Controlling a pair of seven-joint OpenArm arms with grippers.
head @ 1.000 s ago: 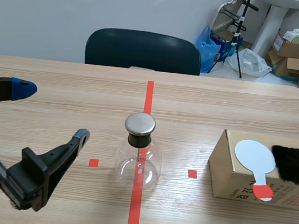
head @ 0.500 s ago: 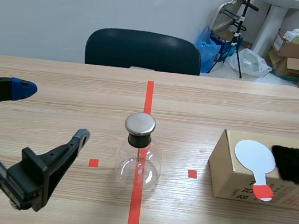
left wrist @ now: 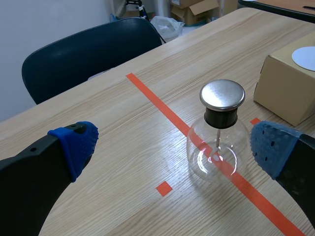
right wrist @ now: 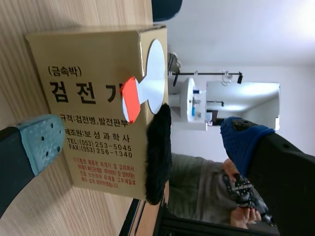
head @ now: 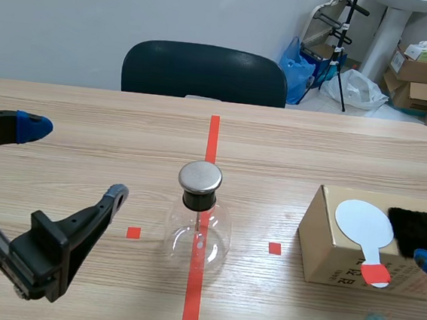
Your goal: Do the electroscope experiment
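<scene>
the flask (head: pixel 196 241) is showing clear, glossy glass, and its cap (head: pixel 200 176) is looking like brushed, dull metal. the box (head: pixel 323 242) is looking like matt brown cardboard. the black piece (head: pixel 418 231) on it is appearing furry (cloth or fur, i cannot tell). the table (head: pixel 312 154) is showing smooth wood grain.

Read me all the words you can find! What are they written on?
"(금속박)": on the box, a small line.
"검 전": on the box, in big letters; the paddle hides what follows.
"과 학 사": on the box, at the end of a smaller line.
"FAX:": on the box, before a number that I leave out.
Red print low on the box: too small to read.
Flask and paddle: no words.
</scene>
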